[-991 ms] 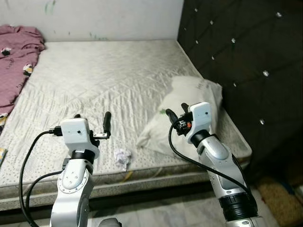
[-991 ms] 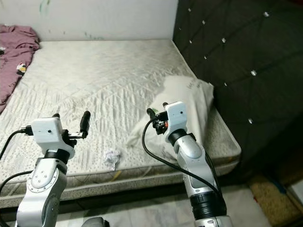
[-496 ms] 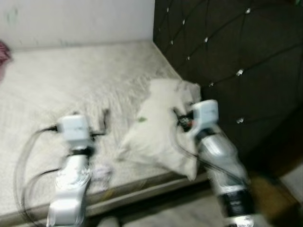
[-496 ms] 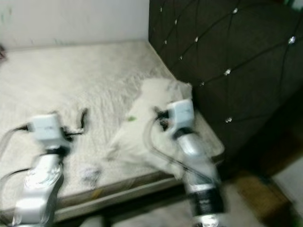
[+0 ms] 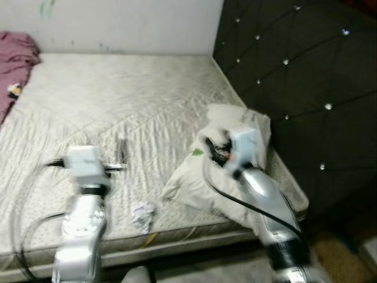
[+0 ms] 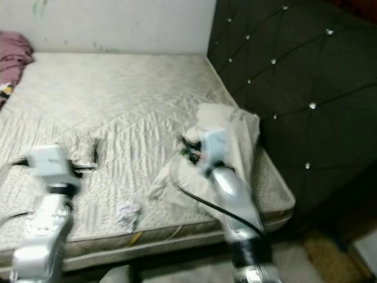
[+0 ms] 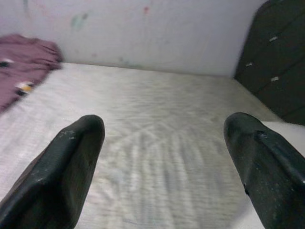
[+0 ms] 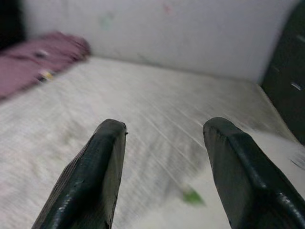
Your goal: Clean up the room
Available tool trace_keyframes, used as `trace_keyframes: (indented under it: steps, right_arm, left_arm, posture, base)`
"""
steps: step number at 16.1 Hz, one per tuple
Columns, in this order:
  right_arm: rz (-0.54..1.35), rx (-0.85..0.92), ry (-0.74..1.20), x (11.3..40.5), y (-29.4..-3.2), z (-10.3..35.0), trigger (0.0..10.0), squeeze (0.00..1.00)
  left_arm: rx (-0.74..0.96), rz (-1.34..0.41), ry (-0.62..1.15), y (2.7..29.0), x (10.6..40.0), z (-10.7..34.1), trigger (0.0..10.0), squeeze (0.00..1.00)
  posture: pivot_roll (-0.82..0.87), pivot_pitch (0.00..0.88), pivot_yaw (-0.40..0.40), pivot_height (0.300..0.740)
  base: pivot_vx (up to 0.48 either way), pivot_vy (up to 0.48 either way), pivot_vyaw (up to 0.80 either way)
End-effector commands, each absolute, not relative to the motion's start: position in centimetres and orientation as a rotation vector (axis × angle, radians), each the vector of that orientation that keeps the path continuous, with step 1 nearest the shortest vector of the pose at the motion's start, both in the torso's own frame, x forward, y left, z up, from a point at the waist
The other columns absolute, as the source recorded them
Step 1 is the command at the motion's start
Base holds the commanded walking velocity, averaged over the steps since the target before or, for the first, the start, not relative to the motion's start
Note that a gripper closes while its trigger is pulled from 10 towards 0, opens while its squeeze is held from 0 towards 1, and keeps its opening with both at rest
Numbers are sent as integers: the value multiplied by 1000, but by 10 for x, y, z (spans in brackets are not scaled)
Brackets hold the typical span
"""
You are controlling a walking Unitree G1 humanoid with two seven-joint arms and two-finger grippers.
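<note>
Pillow (image 5: 227, 159) lies slumped near the front edge of the bare mattress (image 5: 118, 100), just beside the dark tufted headboard (image 5: 294, 76); it is askew and partly overhanging the mattress edge. A crumpled paper scrap (image 5: 141, 215) sits on the mattress close to the front edge, between the two arms.

Step in hand, as judged: approach and survey at the bedside; no object is yet grasped. The head views are blurred, consistent with the robot being in motion.

Right gripper (image 8: 162, 167): fingers spread wide, holding nothing, raised over the pillow's near side. Left gripper (image 7: 164, 162): fingers likewise spread wide and empty, raised over open mattress, apart from the paper scrap.

Next move, as judged: steady the stance, then lower one gripper onto a chosen item. The scrap is small and light and calls for a narrow pinch; the pillow is soft and bulky and would likely need a deep bite of fabric or both arms.

Count:
- pillow: one
- crumpled paper scrap: one
- maroon blanket (image 5: 15, 65): one, heaped at the far left of the mattress
- grippers: two, both empty
</note>
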State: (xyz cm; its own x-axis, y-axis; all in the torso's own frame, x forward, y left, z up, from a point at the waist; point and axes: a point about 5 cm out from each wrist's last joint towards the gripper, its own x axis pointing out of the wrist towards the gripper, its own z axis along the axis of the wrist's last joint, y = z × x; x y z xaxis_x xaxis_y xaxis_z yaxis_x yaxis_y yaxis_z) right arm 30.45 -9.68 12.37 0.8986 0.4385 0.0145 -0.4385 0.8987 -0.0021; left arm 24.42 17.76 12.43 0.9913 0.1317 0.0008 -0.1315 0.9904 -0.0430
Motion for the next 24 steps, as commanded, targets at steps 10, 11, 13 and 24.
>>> trace_keyframes:
  steps: [10, 11, 13, 24]
  right_arm:
    - [398, -10, -9, 305, -110, 122, 10000, 0]
    - [392, -31, -4, 305, -110, 120, 10000, 0]
    - [382, -30, -2, 305, -110, 119, 10000, 0]
    - [303, 56, -12, 303, -113, 125, 10000, 0]
  left_arm:
    - [-37, 139, -9, 172, 247, 125, 10000, 0]
    - [-46, 139, -13, 172, 247, 124, 10000, 0]
    - [-75, 128, -16, 172, 245, 123, 10000, 0]
    - [-8, 164, 8, 184, 245, 118, 10000, 0]
  posture:
    - [2, 0, -61, 740]
    - [2, 0, -60, 740]
    - [-1, 0, -55, 740]
    - [-5, 0, -41, 726]
  base:
    - [0, 384, 0]
    - [0, 0, 444]
    - [0, 0, 791]
    - [0, 0, 156]
